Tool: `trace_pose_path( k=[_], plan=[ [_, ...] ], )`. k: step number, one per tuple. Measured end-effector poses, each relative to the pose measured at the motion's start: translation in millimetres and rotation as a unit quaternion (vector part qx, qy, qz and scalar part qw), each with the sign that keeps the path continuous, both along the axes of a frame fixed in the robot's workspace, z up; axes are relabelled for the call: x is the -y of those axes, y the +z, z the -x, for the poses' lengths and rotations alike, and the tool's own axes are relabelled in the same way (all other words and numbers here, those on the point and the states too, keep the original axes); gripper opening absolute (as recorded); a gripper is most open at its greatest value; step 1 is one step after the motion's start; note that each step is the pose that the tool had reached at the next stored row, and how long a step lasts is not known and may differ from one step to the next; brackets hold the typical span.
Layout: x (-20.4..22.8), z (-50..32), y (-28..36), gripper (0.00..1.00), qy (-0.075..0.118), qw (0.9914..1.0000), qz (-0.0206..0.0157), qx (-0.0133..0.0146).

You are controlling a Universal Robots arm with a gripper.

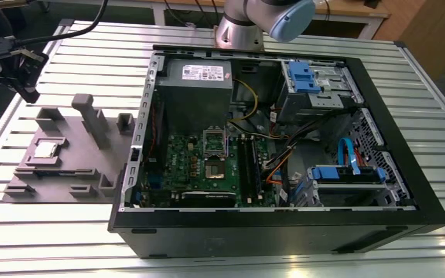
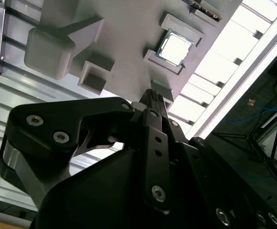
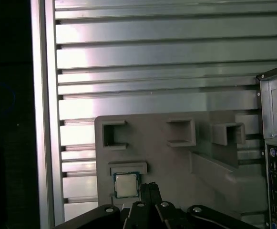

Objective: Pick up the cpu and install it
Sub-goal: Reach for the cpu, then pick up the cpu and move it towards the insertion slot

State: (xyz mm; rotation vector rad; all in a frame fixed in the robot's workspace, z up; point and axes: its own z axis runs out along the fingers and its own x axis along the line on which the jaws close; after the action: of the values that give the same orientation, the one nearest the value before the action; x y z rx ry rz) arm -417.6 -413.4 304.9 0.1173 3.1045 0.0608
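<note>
The cpu (image 1: pixel 44 149) is a small silvery square chip lying flat in a pocket of the grey fixture (image 1: pixel 72 165), on the exterior view's left. Both wrist views show the cpu (image 2: pixel 175 47) (image 3: pixel 126 184) just beyond the fingertips. My gripper (image 1: pixel 29 92) hangs above the table behind the fixture, clear of the chip. Its black fingers (image 2: pixel 153 102) (image 3: pixel 150 191) are pressed together and hold nothing. The dark square socket (image 1: pixel 215 168) sits on the green motherboard inside the open computer case (image 1: pixel 408 174), with its metal frame raised.
The slatted metal table (image 1: pixel 408 75) carries the fixture and the case. A tall grey post stands on the fixture near the chip. A grey power-supply box (image 1: pixel 197 78), blue drive brackets (image 1: pixel 303 78) and loose cables (image 1: pixel 284 156) crowd the case interior.
</note>
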Motion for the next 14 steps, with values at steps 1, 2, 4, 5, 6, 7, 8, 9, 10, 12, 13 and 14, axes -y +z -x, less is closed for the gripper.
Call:
trace_pose_path(
  k=[1,2,4,5,6,7,8,9,10,12,13,14],
  plan=[
    [0.0,1.5,-1.5,0.10,0.000,1.00000,0.0000,0.0000],
    [0.0,2.8,-3.1,0.10,0.000,1.00000,0.0000,0.0000],
    [0.0,5.5,-6.9,0.10,0.000,1.00000,-0.0001,0.0001],
    [0.0,6.9,-8.7,0.10,0.000,1.00000,0.0000,0.0000],
    [0.0,8.2,-10.5,0.10,0.000,1.00000,0.0001,0.0000],
    [0.0,9.4,-12.3,0.10,0.000,1.00000,0.0003,0.0000],
    [0.0,10.5,-14.1,0.10,0.000,1.00000,0.0005,0.0000],
    [0.1,11.5,-15.9,0.10,0.000,1.00000,0.0006,0.0000],
    [0.3,12.5,-17.8,0.10,0.000,1.00000,0.0008,-0.0001],
    [0.8,13.9,-21.4,0.10,0.000,1.00000,0.0008,-0.0002],
    [1.0,14.6,-23.3,0.10,0.000,1.00000,0.0008,-0.0004],
    [1.2,15.2,-25.0,0.10,0.000,1.00000,0.0009,-0.0006]
  ],
)
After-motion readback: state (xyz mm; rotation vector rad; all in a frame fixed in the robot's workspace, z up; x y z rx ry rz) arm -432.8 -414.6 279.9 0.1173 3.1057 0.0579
